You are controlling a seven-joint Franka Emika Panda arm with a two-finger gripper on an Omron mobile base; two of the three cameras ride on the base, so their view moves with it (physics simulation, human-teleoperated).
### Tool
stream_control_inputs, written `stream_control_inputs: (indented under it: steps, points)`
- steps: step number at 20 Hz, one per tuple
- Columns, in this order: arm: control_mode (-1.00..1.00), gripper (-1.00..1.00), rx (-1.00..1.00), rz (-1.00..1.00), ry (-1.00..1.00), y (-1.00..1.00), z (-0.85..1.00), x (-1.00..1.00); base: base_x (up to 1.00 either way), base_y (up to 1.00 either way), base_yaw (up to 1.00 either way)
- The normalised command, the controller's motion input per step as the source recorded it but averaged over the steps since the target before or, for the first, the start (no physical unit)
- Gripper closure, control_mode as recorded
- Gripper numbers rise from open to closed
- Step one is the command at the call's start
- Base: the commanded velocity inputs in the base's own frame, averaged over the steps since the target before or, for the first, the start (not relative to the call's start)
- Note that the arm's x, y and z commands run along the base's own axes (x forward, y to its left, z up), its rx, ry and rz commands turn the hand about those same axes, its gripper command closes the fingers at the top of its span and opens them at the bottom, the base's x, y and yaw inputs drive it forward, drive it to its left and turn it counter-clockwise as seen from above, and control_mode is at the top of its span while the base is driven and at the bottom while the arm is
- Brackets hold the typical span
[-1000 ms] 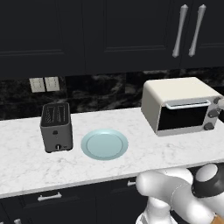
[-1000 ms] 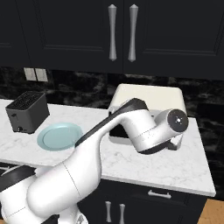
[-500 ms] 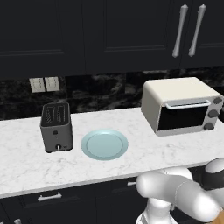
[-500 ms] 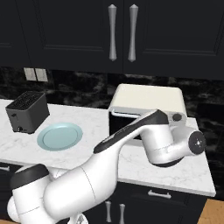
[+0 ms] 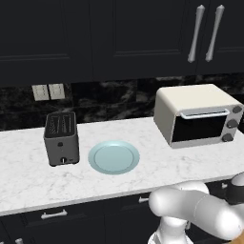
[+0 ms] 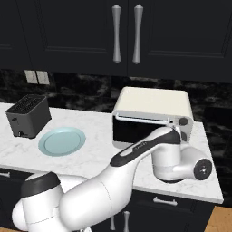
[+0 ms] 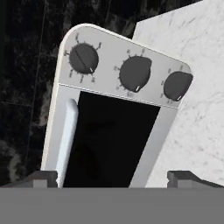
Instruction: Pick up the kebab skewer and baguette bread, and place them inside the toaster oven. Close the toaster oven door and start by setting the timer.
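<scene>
the white arm's two-finger pincer (image 7: 112,177), its dark tips spread wide and holding nothing, looks straight at the cream-white boxy toaster oven (image 7: 118,118) on the white marble surface (image 7: 197,87). in the hand view the oven lies rolled on its side: its dark glass door (image 7: 111,140) sits dead ahead at 12 o'clock, the silver bar handle (image 7: 66,140) runs lengthwise toward 11 o'clock, and the three dark round knobs (image 7: 134,73) line up beyond it. judging by the closed door, the timer knobs are the next target.

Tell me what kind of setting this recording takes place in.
A rendered home kitchen, by the look of it: a white marble counter under dark cabinets, with a cream toaster oven, a grey slot toaster and a pale blue plate on it.
</scene>
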Motion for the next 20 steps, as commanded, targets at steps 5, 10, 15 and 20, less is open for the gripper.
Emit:
stream_control_inputs:
  steps: [5,10,15,20]
  points:
    - [-1.00,-1.00,0.20,-0.20,-0.11,0.02,-0.12,0.58,0.00,0.00,0.00]
    - [-1.00,-1.00,0.21,-0.09,-0.07,0.00,-0.16,0.32,0.00,0.00,0.00]
    - [-1.00,-1.00,0.17,-0.08,-0.05,-0.16,-0.10,0.19,0.00,0.00,0.00]
    - [-1.00,-1.00,0.12,-0.05,-0.08,-0.31,-0.12,0.21,0.00,0.00,0.00]
